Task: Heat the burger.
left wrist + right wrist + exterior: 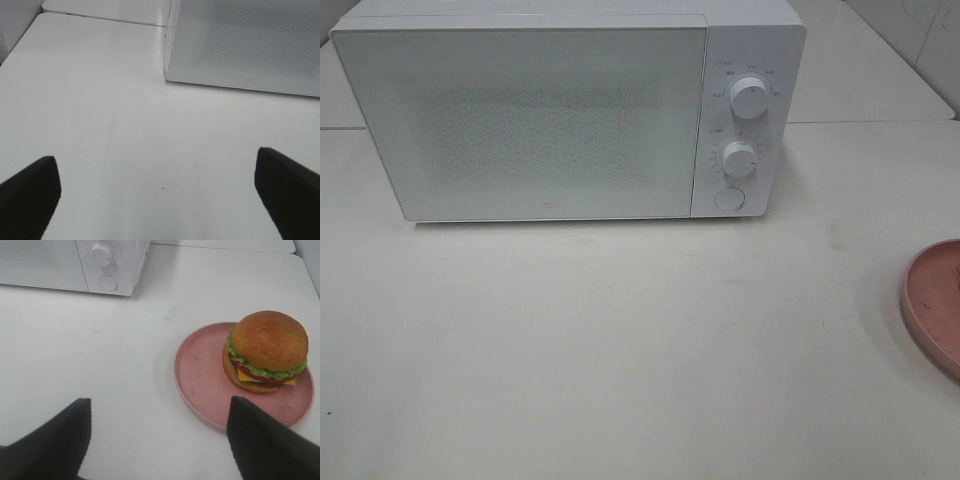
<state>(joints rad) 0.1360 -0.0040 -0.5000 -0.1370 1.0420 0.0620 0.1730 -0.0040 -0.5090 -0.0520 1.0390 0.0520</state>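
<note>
The burger [267, 350], with a glossy brown bun, green lettuce and a cheese slice, sits on a pink plate [205, 385] in the right wrist view. My right gripper [160, 435] hangs open a short way before the plate, nothing between its black fingers [55, 440]. The white microwave [550, 110] stands at the back of the table with its door shut. My left gripper [157, 192] is open over bare table near the microwave's left front corner [167, 77]. In the high view only the plate's edge [935, 305] shows; neither arm nor the burger appears there.
Two round knobs [748, 97] and a round button [729, 198] sit on the microwave's right panel. White table [620, 340] stretches in front of the microwave. A tiled wall lies behind at the right.
</note>
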